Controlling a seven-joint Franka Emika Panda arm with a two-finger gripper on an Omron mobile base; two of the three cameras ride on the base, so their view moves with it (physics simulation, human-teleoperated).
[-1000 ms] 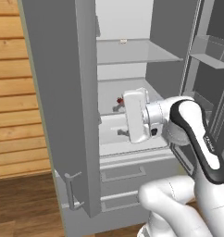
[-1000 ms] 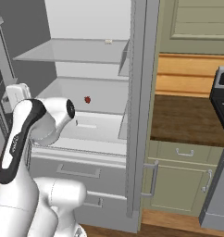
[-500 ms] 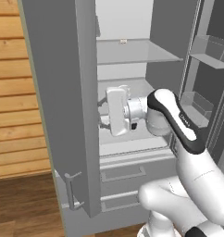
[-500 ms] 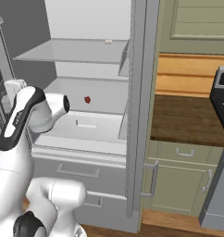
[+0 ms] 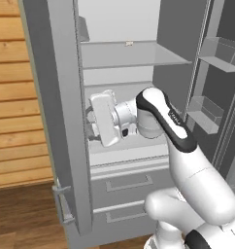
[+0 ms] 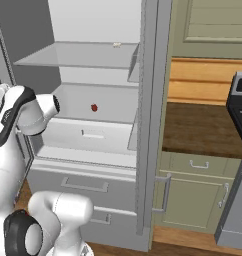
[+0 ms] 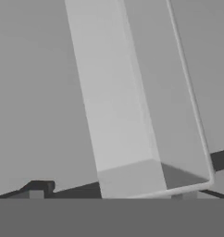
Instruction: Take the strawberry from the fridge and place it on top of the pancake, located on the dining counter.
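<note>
The strawberry (image 6: 94, 107) sits on the fridge (image 6: 148, 125) shelf. The hand (image 5: 92, 127) reaches inside, left of it. Whether its fingers are parted cannot be told.

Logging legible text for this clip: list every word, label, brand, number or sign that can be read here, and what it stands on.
Arm's dark forearm cover: small pale lettering, too small and blurred to read.
Fridge, its shelves, drawers and door bins: no labels or signs.
Sage-green cabinets and wooden wall: no text.
No readable text in any view.
</note>
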